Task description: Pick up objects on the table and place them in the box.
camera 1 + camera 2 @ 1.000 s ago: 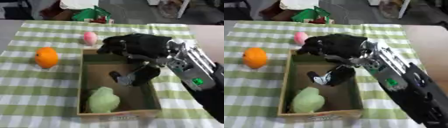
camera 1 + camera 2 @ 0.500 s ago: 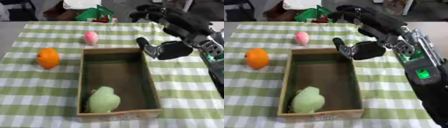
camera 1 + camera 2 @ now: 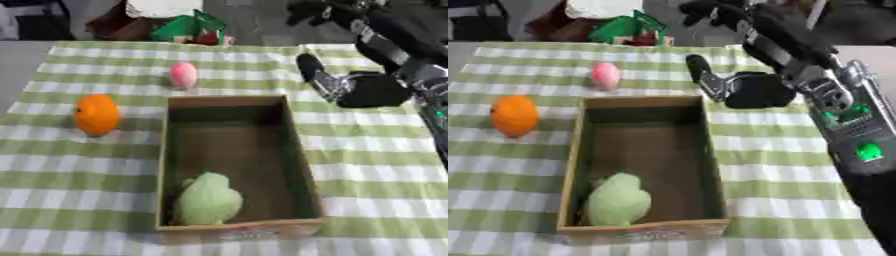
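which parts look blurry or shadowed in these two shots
Left eye view: the right robot hand is smeared, its outline soft; the box floor is dark with shadow along its walls. Right eye view: the green object in the box has fuzzy edges, and the orange object casts a faint shadow on the checked cloth.

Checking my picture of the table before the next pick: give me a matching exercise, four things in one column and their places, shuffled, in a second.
Things:
1. green object
2. orange object
3. pink object
4. right hand

Places:
A. on the cloth just beyond the box's far wall
B. inside the box, at its near end
C. above the cloth, off the box's far right corner
D. on the cloth to the left of the box

Pairs: 1-B, 2-D, 3-A, 4-C
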Tool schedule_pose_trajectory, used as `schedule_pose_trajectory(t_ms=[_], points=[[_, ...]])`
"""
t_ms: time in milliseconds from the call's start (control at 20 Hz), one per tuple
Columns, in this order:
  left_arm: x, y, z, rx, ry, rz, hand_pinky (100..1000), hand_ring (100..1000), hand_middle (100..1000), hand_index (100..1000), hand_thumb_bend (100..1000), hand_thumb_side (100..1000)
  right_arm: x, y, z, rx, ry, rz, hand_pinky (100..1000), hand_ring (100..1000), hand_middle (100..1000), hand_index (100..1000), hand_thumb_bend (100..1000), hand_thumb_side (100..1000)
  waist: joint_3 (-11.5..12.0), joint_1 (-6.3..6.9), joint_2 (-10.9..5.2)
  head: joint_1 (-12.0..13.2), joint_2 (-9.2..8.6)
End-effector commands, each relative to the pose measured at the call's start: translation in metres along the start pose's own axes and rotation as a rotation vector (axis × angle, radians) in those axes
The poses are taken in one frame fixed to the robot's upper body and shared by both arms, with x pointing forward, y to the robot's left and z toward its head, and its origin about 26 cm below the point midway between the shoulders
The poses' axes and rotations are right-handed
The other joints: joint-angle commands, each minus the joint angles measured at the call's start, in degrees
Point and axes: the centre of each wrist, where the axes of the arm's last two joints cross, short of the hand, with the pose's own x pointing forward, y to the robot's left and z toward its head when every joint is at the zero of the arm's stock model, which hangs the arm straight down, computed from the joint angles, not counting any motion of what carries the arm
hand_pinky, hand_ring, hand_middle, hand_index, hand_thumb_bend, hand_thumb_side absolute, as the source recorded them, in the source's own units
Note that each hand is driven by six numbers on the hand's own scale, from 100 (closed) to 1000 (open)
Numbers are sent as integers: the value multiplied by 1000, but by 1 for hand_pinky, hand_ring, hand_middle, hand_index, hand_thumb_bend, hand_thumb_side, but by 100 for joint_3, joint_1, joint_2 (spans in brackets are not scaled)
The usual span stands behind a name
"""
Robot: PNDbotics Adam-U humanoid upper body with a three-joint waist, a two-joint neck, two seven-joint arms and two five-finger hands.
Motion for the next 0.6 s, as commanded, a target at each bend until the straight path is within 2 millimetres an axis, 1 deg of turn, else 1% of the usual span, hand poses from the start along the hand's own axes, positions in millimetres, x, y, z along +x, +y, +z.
schedule_pose_trajectory(t_ms=[50,100,150,250,350,400,500,600], points=[[0,13,-19,-89,-58,-99,637,777,776,932,100,1000,-3,-5,10,-93,20,-44,850,994,771,955,100,741,-145,54,-147,146,73],[-2,14,-24,-124,-60,-122,653,781,783,939,222,1000,-5,-2,15,-115,28,-66,852,992,767,955,100,749,-203,45,-171,138,103],[-4,15,-28,-159,-55,-147,658,783,787,941,266,1000,-7,1,20,-134,34,-86,854,992,765,954,100,751,-259,34,-193,125,132],[-10,18,-34,-245,-46,-204,666,787,793,946,311,1000,-10,6,26,-173,38,-123,856,991,762,954,100,756,-346,1,-222,41,169],[-17,20,-37,-333,-42,-257,668,788,794,948,317,1000,-11,8,29,-208,43,-157,857,991,762,955,100,758,-409,-30,-240,-42,185],[-21,18,-38,-371,-40,-272,673,790,797,949,331,1000,-11,10,31,-224,46,-174,858,992,761,955,100,761,-426,-40,-248,-73,191],[-29,8,-39,-441,-29,-283,694,803,811,960,372,1000,-12,12,33,-254,55,-206,860,992,760,955,100,766,-438,-50,-265,-102,190],[-36,-6,-40,-508,-14,-289,702,808,817,965,385,1000,-13,13,36,-283,65,-231,861,992,759,955,100,768,-429,-55,-281,-114,186]])
